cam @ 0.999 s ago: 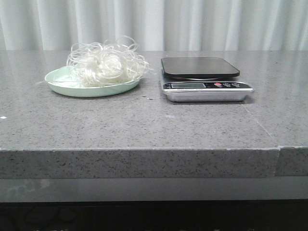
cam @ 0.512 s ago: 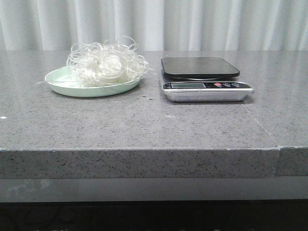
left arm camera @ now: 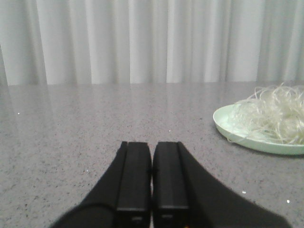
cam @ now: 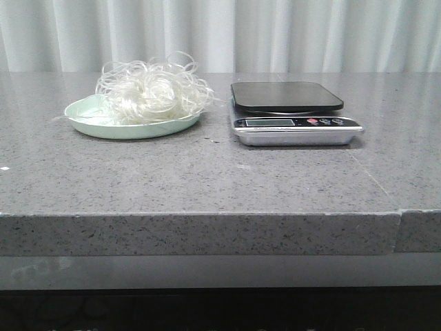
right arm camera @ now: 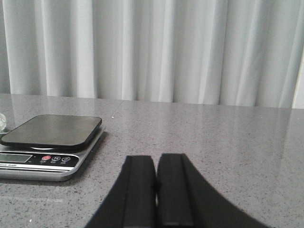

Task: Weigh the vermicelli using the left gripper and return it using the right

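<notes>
1. The left claw [left arm camera: 151,190] has its fingers pressed together with nothing between them, low over bare worktop [cam: 207,179]; the right claw [right arm camera: 156,194] is likewise closed and empty.
2. The vermicelli [cam: 153,92] lies heaped on a pale green plate [cam: 89,124] at the far left of the worktop; in the left wrist view the same heap [left arm camera: 275,116] sits ahead of the left claw and off to its right, well apart from it.
3. The scale [cam: 293,114] stands just right of the plate with its dark platform bare; in the right wrist view it [right arm camera: 50,145] lies ahead and to the left of the right claw.
4. The tangle looks very light, soft and springy; loose strands are likely to trail or snag; a pinch deep into the dense middle of the heap seems safest, since the wispy edges would probably slip free.
</notes>
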Tool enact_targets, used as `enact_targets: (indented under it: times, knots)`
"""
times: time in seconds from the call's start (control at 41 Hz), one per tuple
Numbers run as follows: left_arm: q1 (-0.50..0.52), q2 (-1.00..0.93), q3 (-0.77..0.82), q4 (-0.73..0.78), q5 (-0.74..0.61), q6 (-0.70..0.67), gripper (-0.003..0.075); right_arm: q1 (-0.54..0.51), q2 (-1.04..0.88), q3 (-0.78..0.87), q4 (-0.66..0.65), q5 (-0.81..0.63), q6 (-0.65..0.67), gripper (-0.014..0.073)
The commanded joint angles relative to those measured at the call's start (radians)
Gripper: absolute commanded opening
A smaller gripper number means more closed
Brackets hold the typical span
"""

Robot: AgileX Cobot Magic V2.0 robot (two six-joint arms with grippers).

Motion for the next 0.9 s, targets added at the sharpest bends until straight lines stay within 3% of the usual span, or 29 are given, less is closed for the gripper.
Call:
enact_targets:
  times: [0.0, 0.39, 0.609, 0.731, 0.877]
  knots:
    - [-0.005, -0.019, -0.023, -0.019, -0.113, -0.009, 0.0145, 0.000, -0.015, -0.084, -0.002, -0.039, -0.004, 0.0165]
    - [-0.005, 0.015, -0.450, -0.009, 0.060, -0.004, 0.0145, 0.000, 0.061, -0.473, -0.002, 0.240, -0.004, 0.0165]
    - [-0.005, 0.158, -0.718, -0.009, 0.280, -0.004, 0.0145, 0.000, 0.225, -0.684, -0.002, 0.430, -0.004, 0.0165]
    - [-0.005, 0.255, -0.795, -0.012, 0.398, -0.004, 0.0145, 0.000, 0.322, -0.768, -0.002, 0.568, -0.004, 0.0165]
    - [-0.005, 0.332, -0.788, -0.012, 0.450, -0.004, 0.0145, 0.000, 0.410, -0.782, -0.002, 0.643, -0.004, 0.0165]
